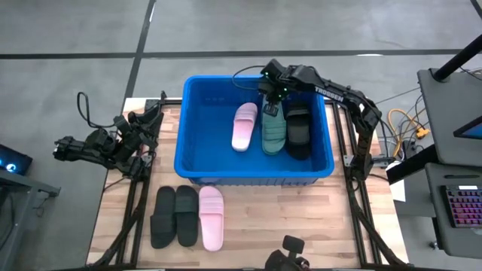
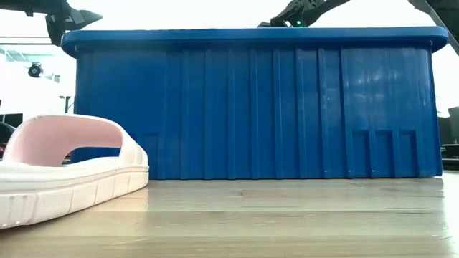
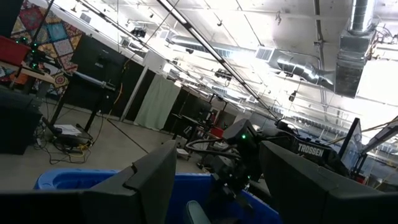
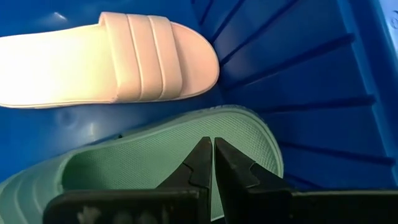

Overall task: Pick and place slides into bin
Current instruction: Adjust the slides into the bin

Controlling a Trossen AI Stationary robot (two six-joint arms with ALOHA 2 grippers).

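Inside blue bin [image 1: 197, 120], green slide [image 1: 273, 129] lying lengthwise front-to-back, right end effector [image 1: 269, 108] pressed together above it, empty

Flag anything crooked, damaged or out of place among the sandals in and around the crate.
The green slide stands out: its back end is propped up against the bin's back wall. In the blue bin a pink slide, a green slide and a black slide lie side by side. On the table, two black slides and a pink one sit in a neat row.
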